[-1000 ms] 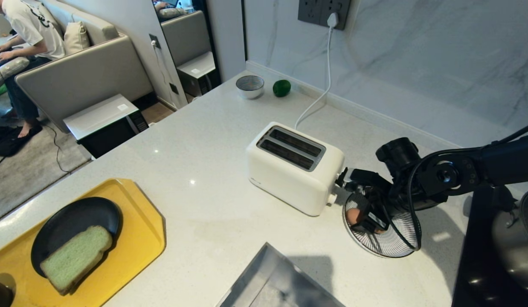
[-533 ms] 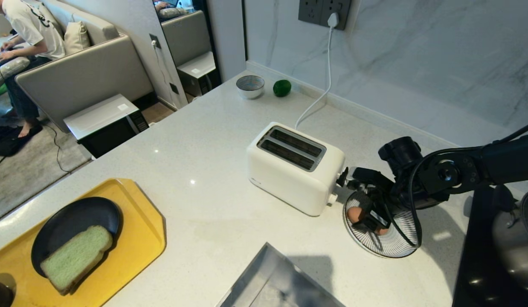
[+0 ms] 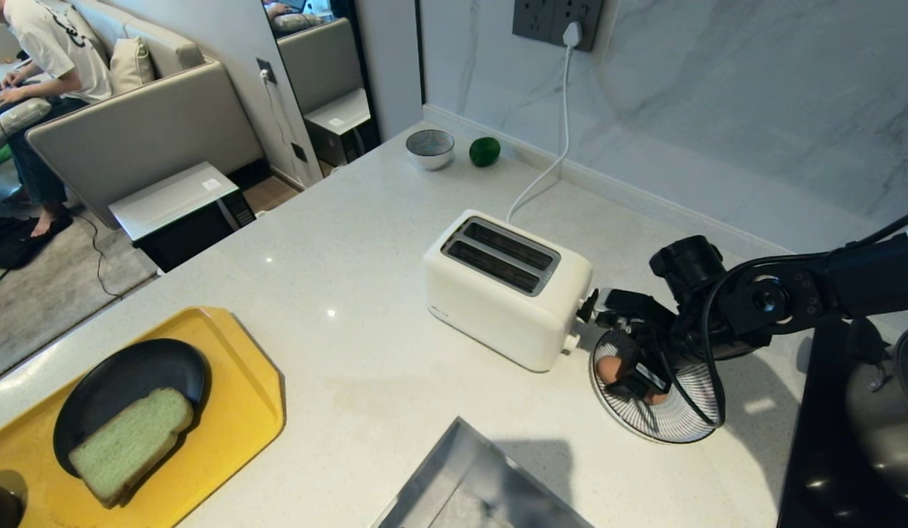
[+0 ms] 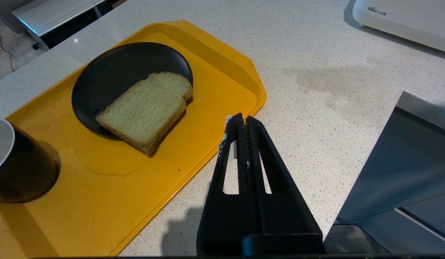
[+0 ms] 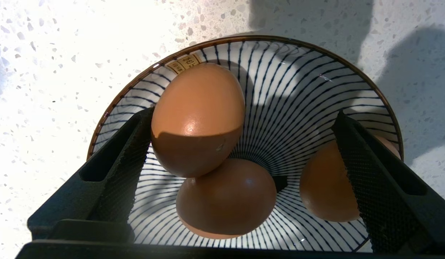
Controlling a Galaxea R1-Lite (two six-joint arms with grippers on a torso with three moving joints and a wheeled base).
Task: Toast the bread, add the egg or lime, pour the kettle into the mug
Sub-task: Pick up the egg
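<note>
Countertop; right wrist alone shows 3 eggs.

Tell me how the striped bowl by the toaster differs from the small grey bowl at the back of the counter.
The striped bowl is wide and shallow and holds brown eggs; the small grey bowl is narrower, deeper, and shows nothing inside. The open right gripper hangs over the striped bowl, while the grey bowl sits beside the lime. Both are round and rest on the counter.

The toaster sits mid-frame on the counter. Lower left, the bread lies on a plate on a tray. Upper centre, the lime sits right of a small bowl. Right of the toaster, a bowl holds eggs.
</note>
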